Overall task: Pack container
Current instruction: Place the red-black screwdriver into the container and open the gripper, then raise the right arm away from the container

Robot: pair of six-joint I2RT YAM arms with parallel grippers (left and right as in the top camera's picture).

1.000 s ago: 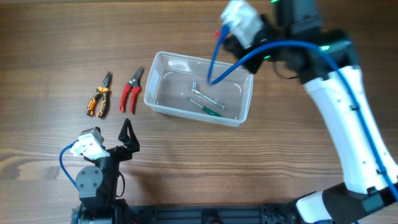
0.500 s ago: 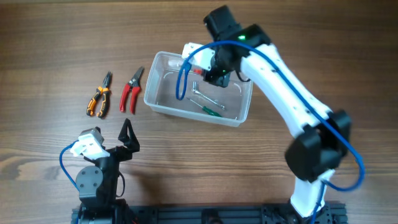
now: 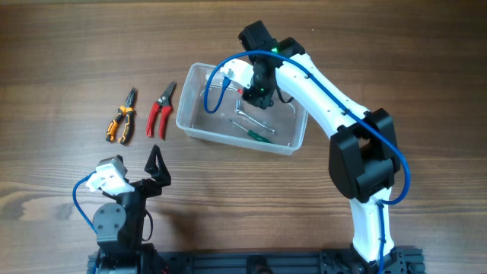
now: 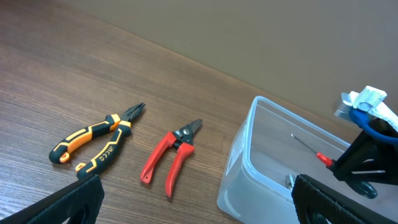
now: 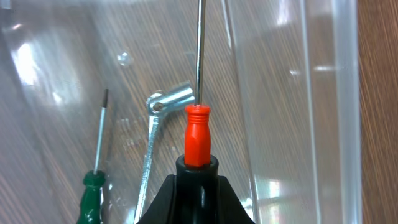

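Pliers (image 3: 120, 118) and red cutters (image 3: 160, 112) lie side by side on the bench (image 3: 61, 61), left of the container (image 3: 221, 138). The container sits mid-bench and holds a wrench (image 3: 251, 114) and a green screwdriver (image 3: 257, 135). The right gripper (image 5: 196, 171) dips into it from a bent arm, fingers pinching a red screwdriver (image 5: 196, 134) above the wrench. The left gripper (image 3: 157, 166) sits folded at the near edge, fingers spread.

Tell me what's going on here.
The right claw grips a red-handled screwdriver, holding it roughly level in the clear container, above a green-handled screwdriver and a metal wrench lying on its floor. The left claw rests open near the front edge of the table. Orange-black pliers and red cutters lie left of the container, not yet packed.
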